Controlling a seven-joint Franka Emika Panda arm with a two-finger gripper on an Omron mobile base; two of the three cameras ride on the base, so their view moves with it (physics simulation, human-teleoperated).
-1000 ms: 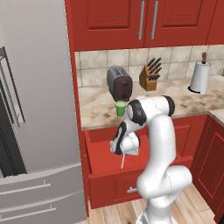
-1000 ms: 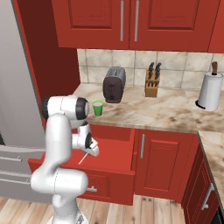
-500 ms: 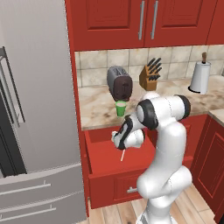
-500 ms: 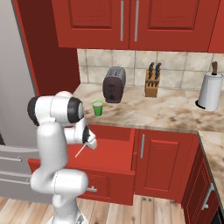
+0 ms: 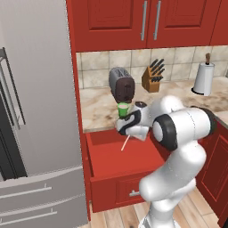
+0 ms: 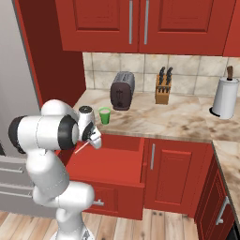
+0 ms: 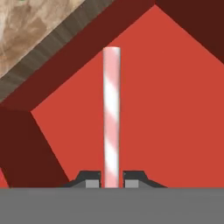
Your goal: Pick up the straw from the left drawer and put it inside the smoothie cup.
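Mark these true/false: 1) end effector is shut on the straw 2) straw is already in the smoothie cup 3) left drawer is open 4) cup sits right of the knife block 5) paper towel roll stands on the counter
1) True: the end effector is shut on the straw.
2) False: the straw hangs over the left drawer, outside the smoothie cup.
3) True: it is pulled out.
4) False: the cup stands left of the knife block, by the toaster.
5) True: the paper towel roll stands upright on the counter.
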